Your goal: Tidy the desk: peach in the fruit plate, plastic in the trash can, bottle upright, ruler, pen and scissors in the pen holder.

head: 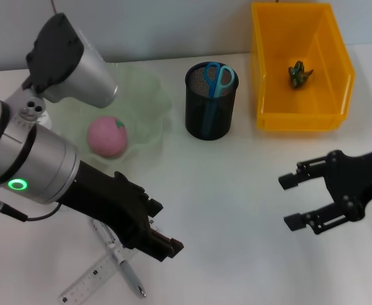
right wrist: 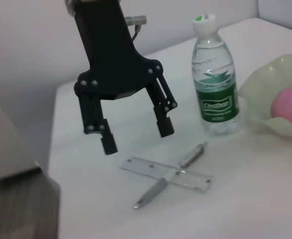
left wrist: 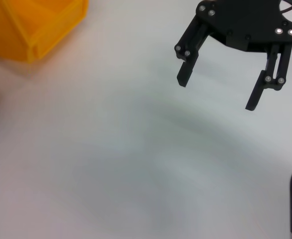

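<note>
By now most of the tidying looked done. The peach [head: 107, 136] lay in the plate [head: 149, 108], the scissors [head: 218, 77] stood in the holder [head: 210, 111], and a crumpled green scrap of plastic [head: 299, 74] sat in the yellow bin [head: 300, 114] that served as trash can. The bottle [right wrist: 216, 79] stood upright just beside the plate, as the right wrist view showed; in the head view the left arm hid nearly all of it.

What remained, as far as could be judged, were the ruler [right wrist: 167, 173] and the pen [right wrist: 168, 179]. They lay crossed on the table near the front edge, the ruler seemingly over the pen, well apart from the holder.

The left gripper [right wrist: 133, 133] hung well above the table, off to their right, with its jaws spread wide and nothing between them, so a pickup of one of the two seemed the step in hand. The right gripper [head: 292, 201] hovered over bare table on the other side, below the bin, likewise wide open and empty, near none of the task's things.

Because the ruler and pen touched, lifting one might drag the other.
</note>
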`<action>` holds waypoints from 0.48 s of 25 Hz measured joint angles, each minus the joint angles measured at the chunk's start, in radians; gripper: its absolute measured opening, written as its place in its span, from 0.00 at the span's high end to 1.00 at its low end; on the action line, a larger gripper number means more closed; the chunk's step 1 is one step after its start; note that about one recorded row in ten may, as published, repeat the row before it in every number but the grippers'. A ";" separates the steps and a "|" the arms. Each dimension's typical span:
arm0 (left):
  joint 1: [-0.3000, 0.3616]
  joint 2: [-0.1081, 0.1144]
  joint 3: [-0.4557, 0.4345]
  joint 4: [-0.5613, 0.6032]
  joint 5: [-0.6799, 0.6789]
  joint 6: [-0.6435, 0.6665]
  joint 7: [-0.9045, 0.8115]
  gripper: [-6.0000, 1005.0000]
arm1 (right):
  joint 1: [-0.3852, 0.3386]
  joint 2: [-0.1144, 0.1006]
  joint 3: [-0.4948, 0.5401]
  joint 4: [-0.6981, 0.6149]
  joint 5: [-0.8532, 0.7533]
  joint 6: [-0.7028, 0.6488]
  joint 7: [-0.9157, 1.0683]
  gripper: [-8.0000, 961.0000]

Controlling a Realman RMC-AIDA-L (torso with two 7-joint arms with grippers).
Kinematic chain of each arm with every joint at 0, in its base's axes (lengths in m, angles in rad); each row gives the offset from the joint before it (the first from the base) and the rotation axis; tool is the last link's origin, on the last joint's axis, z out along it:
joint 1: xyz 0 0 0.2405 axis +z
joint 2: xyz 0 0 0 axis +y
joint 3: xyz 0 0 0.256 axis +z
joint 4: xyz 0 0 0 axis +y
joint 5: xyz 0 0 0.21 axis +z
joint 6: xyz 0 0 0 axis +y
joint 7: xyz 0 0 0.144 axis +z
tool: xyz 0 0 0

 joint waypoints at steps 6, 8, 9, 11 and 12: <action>-0.022 -0.002 0.025 -0.044 0.036 -0.065 -0.041 0.23 | 0.070 -0.006 -0.009 -0.028 -0.030 0.022 0.009 0.17; -0.037 -0.003 0.038 -0.057 0.052 -0.079 -0.063 0.23 | 0.091 -0.009 -0.009 -0.034 -0.047 0.022 0.024 0.17; -0.046 -0.003 0.046 -0.067 0.064 -0.088 -0.074 0.23 | 0.101 -0.010 -0.009 -0.039 -0.057 0.023 0.033 0.17; -0.060 -0.003 0.062 -0.088 0.081 -0.105 -0.092 0.23 | 0.116 -0.010 -0.009 -0.046 -0.075 0.025 0.045 0.17; -0.080 -0.003 0.094 -0.121 0.093 -0.136 -0.120 0.24 | 0.124 -0.009 -0.009 -0.051 -0.093 0.030 0.049 0.17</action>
